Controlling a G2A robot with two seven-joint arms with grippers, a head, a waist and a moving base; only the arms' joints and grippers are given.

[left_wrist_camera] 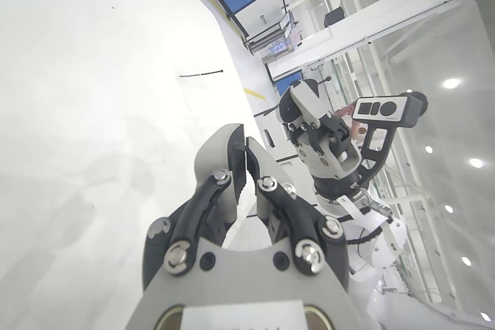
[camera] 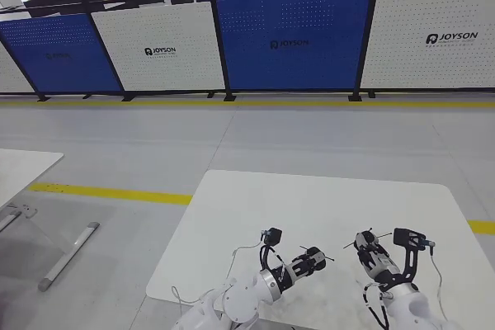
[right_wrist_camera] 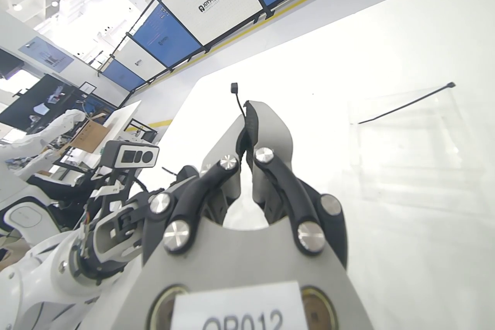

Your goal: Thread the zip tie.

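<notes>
We see the right gripper (right_wrist_camera: pixel 245 113) clenched on a thin black plastic zip tie (right_wrist_camera: pixel 237 98). Its small square head stands just past the fingertips, and the strap runs back between the pads. The left gripper (left_wrist_camera: pixel 244 141) also has its jaws pressed together, and a thin black strand (right_wrist_camera: pixel 169 170) juts out beside them. We take it for a strap nipped in that grip, though we cannot tell whether it is this tie's own tail. The two sets of jaws stand near each other but apart, above the white table (right_wrist_camera: pixel 386 254). A second black zip tie (right_wrist_camera: pixel 405 103) lies flat on the table, off to the right of the right jaws. We judge the threading to be at its lining-up step, since the head is bare. The next move calls for bringing a pointed tail squarely to the head's small slot, with that slot turned to face it.
</notes>
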